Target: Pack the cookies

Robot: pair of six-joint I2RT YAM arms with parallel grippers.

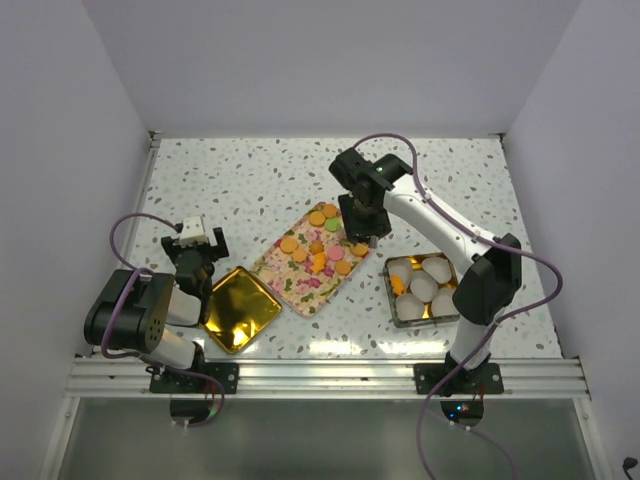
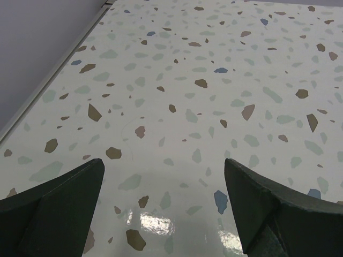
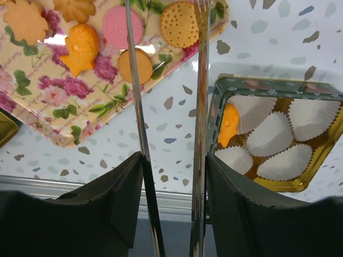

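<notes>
Look light, stiff, crumbly: cookies spread on floral tray, one sitting in tin. Best pinched gently across opposite edges. Metal tongs clamped in right tool, blades slightly parted, nothing between; left tool wide open, empty, above surface.

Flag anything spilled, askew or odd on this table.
Nothing is spilled. The cookies lie on the floral tray, none on the table. One fish-shaped cookie sits in the tin, against its wall beside the paper cups; whether it is in a cup I cannot tell. The right gripper holds tongs.
</notes>
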